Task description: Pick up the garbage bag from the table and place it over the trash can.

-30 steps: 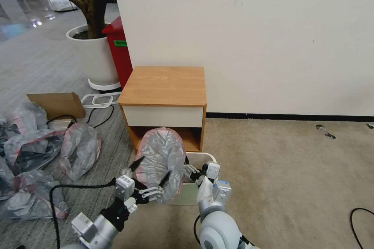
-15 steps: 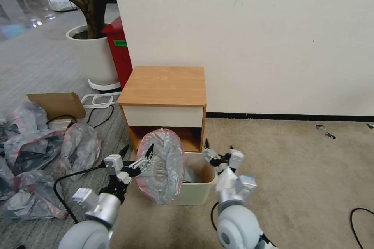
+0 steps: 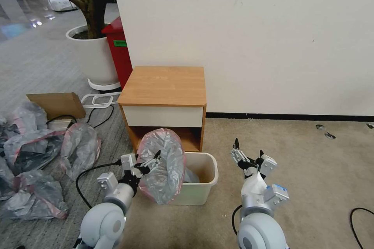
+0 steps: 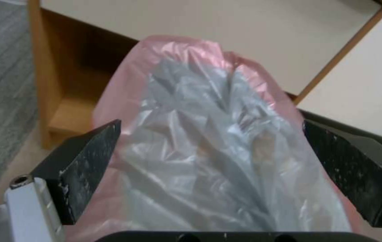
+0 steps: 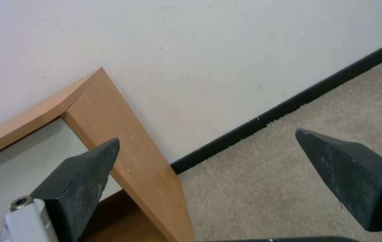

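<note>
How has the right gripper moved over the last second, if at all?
Yes: the right gripper, open, has swung rightward off the trash can onto the carpet.

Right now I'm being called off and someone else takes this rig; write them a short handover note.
Left tool: open, beside the bag, fingers on either side of it, not clamped.
Right tool: open, empty, above the carpet to the right of the can.
Bag: off the table, hooked over the can's left rim, standing up puffed; part hangs inside.
Done: bag lifted from the table and brought to the can.
Left: the right rim is bare, so the bag's mouth needs spreading over it.
</note>
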Motion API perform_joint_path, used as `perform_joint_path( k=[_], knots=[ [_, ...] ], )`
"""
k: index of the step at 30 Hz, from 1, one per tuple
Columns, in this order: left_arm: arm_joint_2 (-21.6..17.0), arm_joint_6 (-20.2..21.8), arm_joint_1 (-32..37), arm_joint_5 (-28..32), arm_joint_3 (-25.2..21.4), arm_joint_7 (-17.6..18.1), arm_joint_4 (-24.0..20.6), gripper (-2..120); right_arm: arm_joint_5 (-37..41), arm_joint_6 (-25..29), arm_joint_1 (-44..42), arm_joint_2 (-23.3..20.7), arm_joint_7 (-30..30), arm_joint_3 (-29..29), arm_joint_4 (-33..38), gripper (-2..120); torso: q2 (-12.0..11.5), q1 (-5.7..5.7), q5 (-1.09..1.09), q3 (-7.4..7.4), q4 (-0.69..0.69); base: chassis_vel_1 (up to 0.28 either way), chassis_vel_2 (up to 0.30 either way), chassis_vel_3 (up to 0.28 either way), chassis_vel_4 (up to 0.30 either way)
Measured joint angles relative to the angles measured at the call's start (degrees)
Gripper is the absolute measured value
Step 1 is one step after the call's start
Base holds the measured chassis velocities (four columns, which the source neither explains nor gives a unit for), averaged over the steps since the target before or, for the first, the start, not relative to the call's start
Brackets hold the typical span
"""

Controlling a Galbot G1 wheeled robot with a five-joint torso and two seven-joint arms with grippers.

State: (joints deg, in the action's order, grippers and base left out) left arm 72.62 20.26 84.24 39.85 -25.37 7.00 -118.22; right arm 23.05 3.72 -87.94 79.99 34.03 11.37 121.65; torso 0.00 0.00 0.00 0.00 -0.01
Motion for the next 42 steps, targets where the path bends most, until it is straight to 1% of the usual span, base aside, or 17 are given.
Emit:
perform_joint_path(
  k=[3, 4, 5, 7, 8, 10, 11, 13, 14, 15, 17, 18, 21, 24, 32, 38, 42],
  knots=[
    [-0.6, 3.3, -0.9, 0.7, 0.0, -0.1, 0.2, 100, -0.5, 0.3, -0.2, 0.6, 0.0, -0.4, -0.3, 100, 0.0, 0.00, 0.00, 0.00, 0.01, 0.000, 0.000, 0.000, 0.000],
    [-0.6, 3.3, -0.9, 0.7, 0.0, -0.1, 0.2, 100, -0.5, 0.3, -0.2, 0.6, 0.0, -0.4, -0.3, 100, 0.0, 0.00, 0.00, 0.00, 0.01, 0.000, 0.000, 0.000, 0.000],
    [-0.7, 4.3, -1.1, 0.7, -0.1, -0.1, 0.2, 100, -0.6, 0.4, -0.2, 0.7, 0.0, -0.5, -0.4, 100, 0.0, 0.00, 0.00, 0.00, 0.01, 0.000, 0.000, 0.000, 0.000],
    [-1.1, 8.7, -2.0, 0.7, -0.5, 0.3, 0.4, 100, -0.8, 0.8, -0.3, 0.9, 0.0, -0.4, -0.5, 100, 0.0, 0.00, 0.00, 0.00, 0.01, 0.000, 0.000, 0.000, 0.000],
    [-1.1, 8.7, -2.0, 0.7, -0.5, 0.3, 0.4, 100, -0.8, 0.8, -0.3, 0.9, 0.0, -0.4, -0.5, 100, 0.0, 0.00, 0.00, 0.00, 0.01, 0.000, 0.000, 0.000, 0.000],
    [-1.2, 11.3, -2.8, 0.7, -0.6, 0.6, 0.6, 100, -0.9, 1.2, -0.4, 0.9, 0.0, -0.3, -0.5, 100, 0.0, 0.00, 0.00, 0.00, 0.01, 0.000, 0.000, 0.000, 0.000],
    [-1.2, 14.2, -3.9, 0.6, -0.6, 1.3, 0.8, 100, -0.9, 1.6, -0.7, 0.9, 0.0, -0.2, -0.5, 100, 0.0, 0.00, 0.00, 0.00, 0.01, 0.000, 0.000, 0.000, 0.000],
    [-1.2, 17.5, -5.0, 0.6, -0.8, 1.5, 0.9, 100, -0.9, 2.1, -1.1, 0.8, 0.0, 0.1, -0.5, 100, 0.0, 0.00, 0.00, 0.00, 0.01, 0.000, 0.000, 0.000, 0.000],
    [-1.2, 17.5, -5.0, 0.6, -0.8, 1.5, 0.9, 100, -0.9, 2.1, -1.1, 0.8, 0.0, 0.1, -0.5, 100, 0.0, 0.00, 0.00, 0.00, 0.01, 0.000, 0.000, 0.000, 0.000],
    [-1.2, 19.5, -5.8, 0.5, -0.9, 1.5, 1.1, 97, -0.9, 2.4, -1.3, 0.8, 0.0, 0.3, -0.5, 100, 0.0, 0.00, 0.00, 0.00, 0.00, 0.000, 0.000, 0.000, 0.000],
    [-1.2, 21.1, -6.7, -0.6, -0.8, 1.6, 1.7, 93, -0.9, 2.9, -1.6, 0.8, 0.0, 0.7, -0.5, 100, 0.0, 0.00, -0.01, 0.00, 0.00, 0.000, 0.000, 0.000, 0.000],
    [-1.2, 21.1, -6.7, -0.6, -0.8, 1.6, 1.7, 93, -0.9, 2.9, -1.6, 0.8, 0.0, 0.7, -0.5, 100, 0.0, 0.00, -0.01, 0.00, 0.00, 0.000, 0.000, 0.000, 0.000],
    [-1.6, 22.3, -7.3, -3.5, -0.6, 1.6, 2.6, 93, -0.9, 3.4, -2.0, 0.8, 0.1, 1.3, -0.4, 100, 0.0, 0.00, -0.01, 0.00, 0.00, 0.000, 0.000, 0.000, 0.000],
    [-2.0, 22.4, -7.2, -4.2, -0.6, 1.4, 3.0, 93, -0.9, 3.7, -2.1, 0.8, 0.1, 1.5, -0.3, 100, 0.0, 0.00, 0.00, 0.00, 0.01, 0.000, 0.000, 0.000, 0.000],
    [-3.2, 22.3, -8.7, -4.2, 0.9, -0.8, 5.0, 93, -1.6, 3.9, -2.4, 0.8, 0.2, 1.0, 0.2, 100, 0.0, 0.00, 0.00, 0.00, 0.01, 0.000, 0.000, 0.000, 0.000],
    [-5.1, 22.1, -11.0, -4.2, 3.3, -2.5, 6.8, 88, -2.9, 4.0, -3.3, 0.6, 0.2, 0.4, 1.0, 100, 0.0, 0.00, 0.00, 0.00, 0.01, 0.000, 0.000, 0.000, 0.000],
    [-5.6, 22.1, -11.6, -4.2, 4.4, -3.1, 8.5, 87, -3.4, 4.5, -3.9, 0.6, 0.2, 0.4, 1.2, 100, 0.0, 0.00, 0.00, 0.00, 0.01, 0.000, 0.000, 0.000, 0.000]
  ],
)
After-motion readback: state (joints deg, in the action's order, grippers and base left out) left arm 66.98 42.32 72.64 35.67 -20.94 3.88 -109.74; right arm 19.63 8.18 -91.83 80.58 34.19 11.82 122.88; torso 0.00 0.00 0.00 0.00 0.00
